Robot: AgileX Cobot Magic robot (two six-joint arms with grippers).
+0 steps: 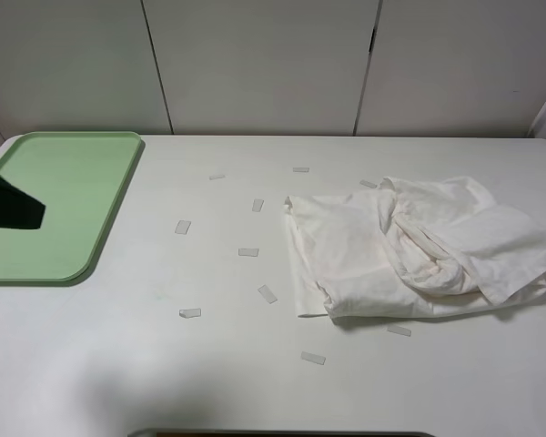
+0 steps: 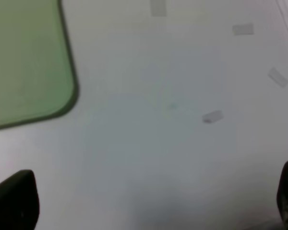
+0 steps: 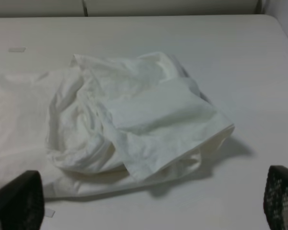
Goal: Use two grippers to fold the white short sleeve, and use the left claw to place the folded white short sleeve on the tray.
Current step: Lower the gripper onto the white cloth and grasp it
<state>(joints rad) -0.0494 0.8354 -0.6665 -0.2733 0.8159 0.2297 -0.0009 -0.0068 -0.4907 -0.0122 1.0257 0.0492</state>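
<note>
Bench (image 1: 209,382), overhead: white short sleeve (image 1: 409,250) crumpled right of centre, well apart from tray (image 1: 64,196).
Left wrist: your left hand (image 2: 151,203) wide open, empty, near tray corner.
Right wrist: your right hand (image 3: 149,203) wide open, empty, facing the cloth for a first grasp.

No writing, label, brand, number or sign can be read in any of the views. The white shirt (image 1: 419,250) is plain, with no print showing. The green tray (image 1: 64,182) has no marking on its surface. The small pale tape strips (image 1: 248,252) on the table (image 1: 209,373) look blank.
</note>
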